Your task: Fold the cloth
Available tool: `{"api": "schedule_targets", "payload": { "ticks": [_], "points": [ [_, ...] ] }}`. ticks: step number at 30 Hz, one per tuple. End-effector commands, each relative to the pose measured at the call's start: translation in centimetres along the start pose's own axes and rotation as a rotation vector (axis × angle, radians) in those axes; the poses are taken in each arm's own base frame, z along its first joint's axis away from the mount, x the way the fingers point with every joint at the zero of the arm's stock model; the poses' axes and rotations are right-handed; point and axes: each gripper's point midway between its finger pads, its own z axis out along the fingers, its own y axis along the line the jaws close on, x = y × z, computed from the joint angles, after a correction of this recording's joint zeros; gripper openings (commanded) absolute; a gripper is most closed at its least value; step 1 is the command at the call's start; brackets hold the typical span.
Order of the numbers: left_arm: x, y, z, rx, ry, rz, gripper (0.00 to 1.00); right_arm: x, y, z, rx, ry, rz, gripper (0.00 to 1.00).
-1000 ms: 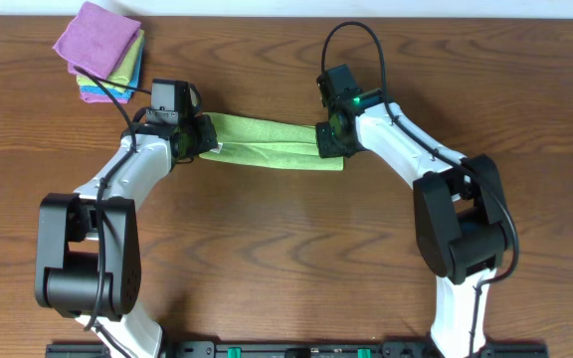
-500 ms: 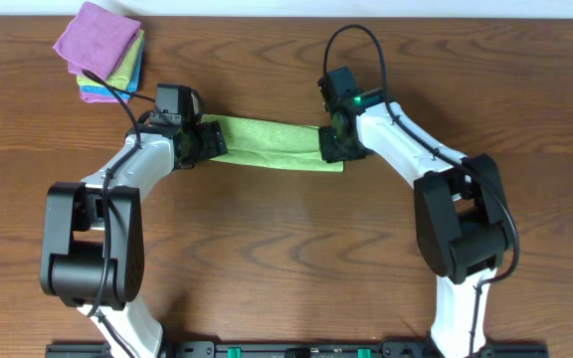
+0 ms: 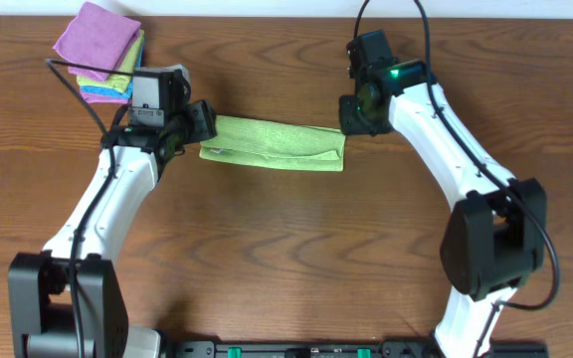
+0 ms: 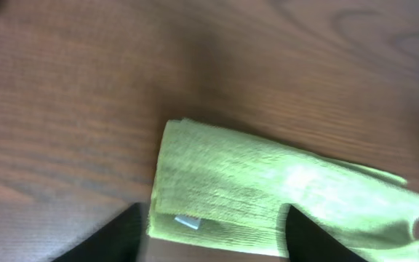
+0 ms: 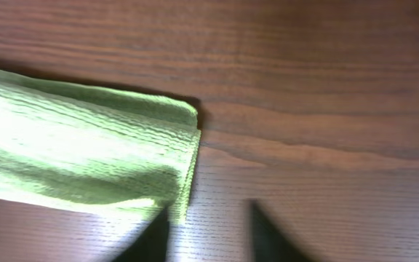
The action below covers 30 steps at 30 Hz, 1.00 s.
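The lime-green cloth [image 3: 275, 143] lies on the wooden table as a long folded strip, its small white label [image 4: 188, 222] at the left end. My left gripper [image 3: 199, 120] hovers just off that left end, open. In the left wrist view the cloth [image 4: 268, 193] shows between and beyond the dark fingers [image 4: 115, 236], ungripped by my left gripper [image 4: 213, 244]. My right gripper [image 3: 352, 117] sits up and right of the strip's right end, open. The right wrist view shows my right gripper [image 5: 208, 236] over bare wood, with the cloth's corner [image 5: 86, 156] beside the left finger.
A stack of folded cloths, the purple one [image 3: 95, 35] on top of yellow-green and blue ones, sits at the far left corner of the table [image 3: 286, 249]. The table's far edge runs just behind the arms.
Both grippers were shut on the strip's ends; they have let go and pulled away, the left straight up, the right towards the far right. The cloth stays flat.
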Motion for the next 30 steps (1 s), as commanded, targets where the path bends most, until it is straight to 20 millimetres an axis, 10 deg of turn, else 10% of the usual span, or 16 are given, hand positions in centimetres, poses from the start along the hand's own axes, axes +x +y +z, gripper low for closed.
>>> {"api": "schedule_targets", "payload": {
  "ticks": [1,17,30],
  "points": [
    [-0.1,-0.8,0.3,0.021,0.006,0.027,0.11,-0.4,1.2,-1.1,-0.033,-0.025,-0.016,0.01],
    [4.7,-0.9,8.8,0.069,0.144,0.034,0.06,-1.2,3.5,0.2,-0.132,-0.051,-0.046,0.01],
    [7.5,0.4,10.9,0.042,0.232,-0.007,0.06,3.0,4.7,5.8,-0.198,0.148,-0.065,0.01]
  ]
}}
